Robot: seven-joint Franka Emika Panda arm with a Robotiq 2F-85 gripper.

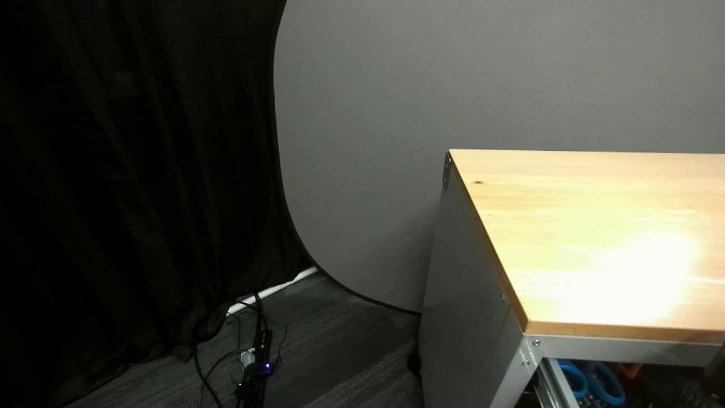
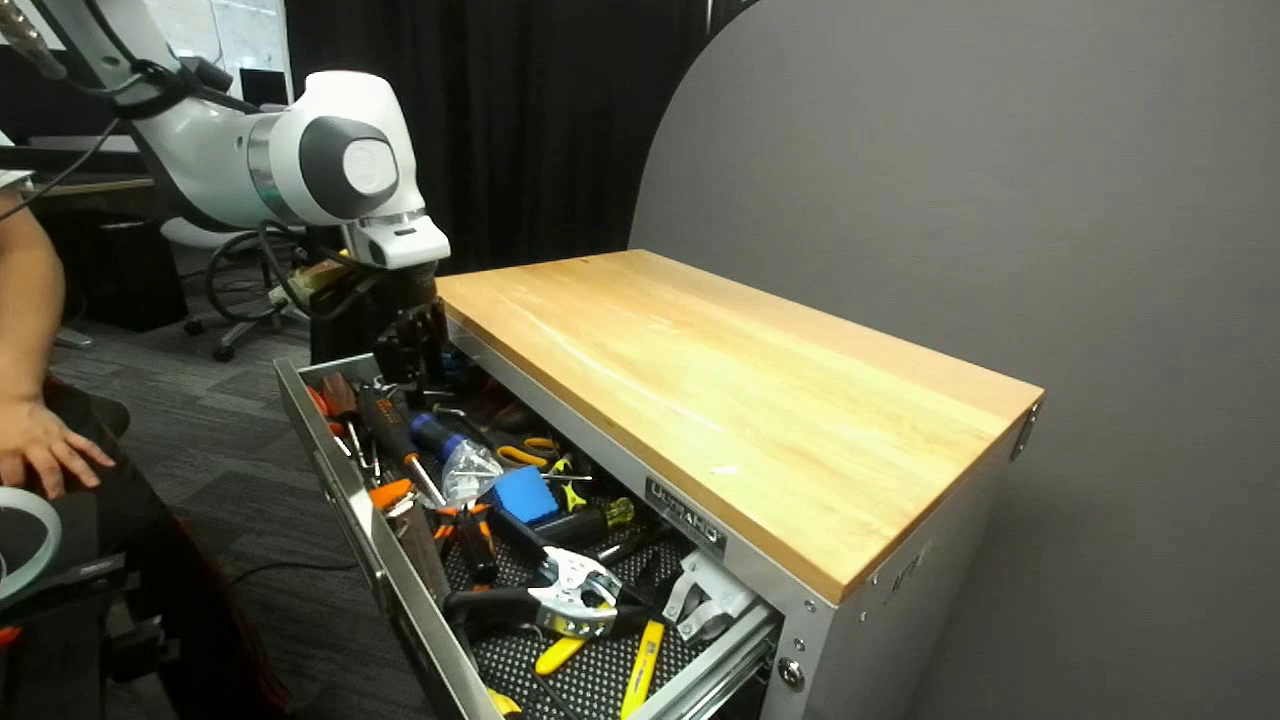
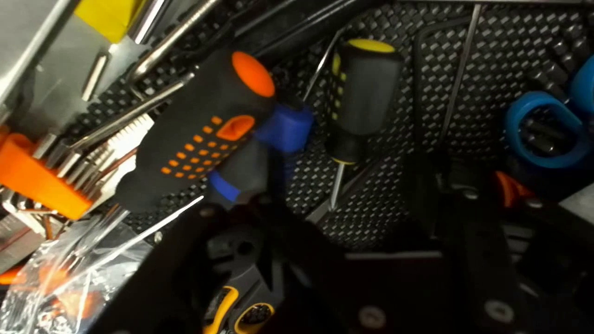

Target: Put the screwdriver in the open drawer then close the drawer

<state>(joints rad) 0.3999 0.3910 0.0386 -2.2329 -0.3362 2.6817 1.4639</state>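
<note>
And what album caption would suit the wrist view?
Stubby black-and-yellow screwdriver among other tools on a textured mat, beneath an open gripper.

The stubby black-and-yellow screwdriver [image 3: 365, 90] is inside the grey drawer [image 2: 382, 540], which stands open.

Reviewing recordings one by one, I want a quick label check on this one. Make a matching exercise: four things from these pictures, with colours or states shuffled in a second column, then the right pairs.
1. stubby screwdriver
2. drawer
3. gripper
4. spring clamp

A. jaws apart, at the end of the white arm
B. bright metal body, black handles
C. pulled out, not closed
D. black grip with a yellow end

Pairs: 1-D; 2-C; 3-A; 4-B
</note>
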